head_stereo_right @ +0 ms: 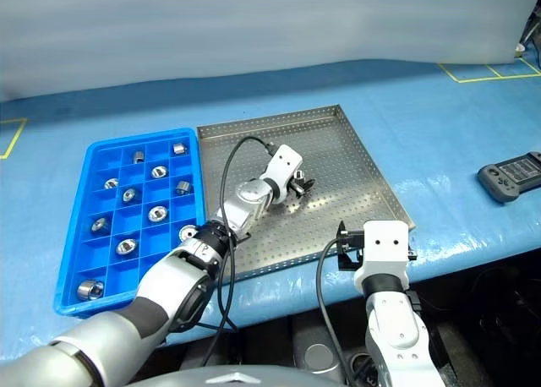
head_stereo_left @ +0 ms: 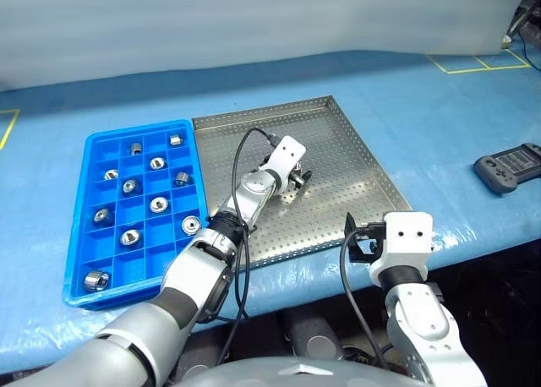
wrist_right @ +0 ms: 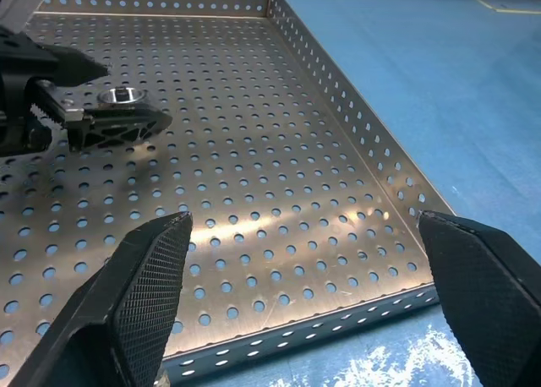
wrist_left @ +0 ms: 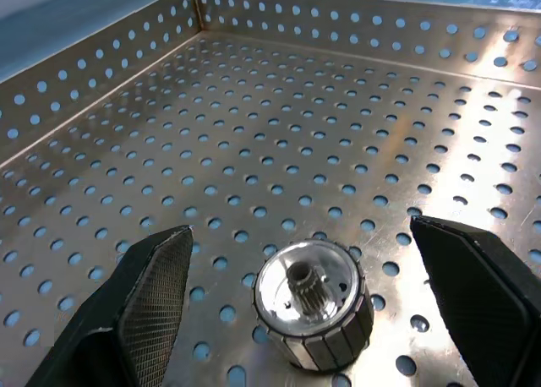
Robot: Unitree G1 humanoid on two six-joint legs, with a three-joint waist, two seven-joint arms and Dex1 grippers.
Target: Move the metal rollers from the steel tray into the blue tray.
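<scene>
The steel tray (head_stereo_left: 338,150) lies in the middle of the blue table. A single metal roller (wrist_left: 313,307) stands on its perforated floor. My left gripper (wrist_left: 300,243) is low over the tray and open, one finger on each side of that roller and both clear of it. The right wrist view shows the same roller (wrist_right: 122,95) between the left gripper's fingers (wrist_right: 114,123). The blue tray (head_stereo_left: 87,163) sits directly left of the steel tray, with several rollers (head_stereo_left: 159,204) in its compartments. My right gripper (head_stereo_left: 358,237) hangs open at the steel tray's near right corner, holding nothing.
A dark handheld controller (head_stereo_left: 507,167) lies on the table to the far right. Yellow tape lines (head_stereo_left: 473,62) mark the back right of the blue table cover. The table's front edge runs just below both trays.
</scene>
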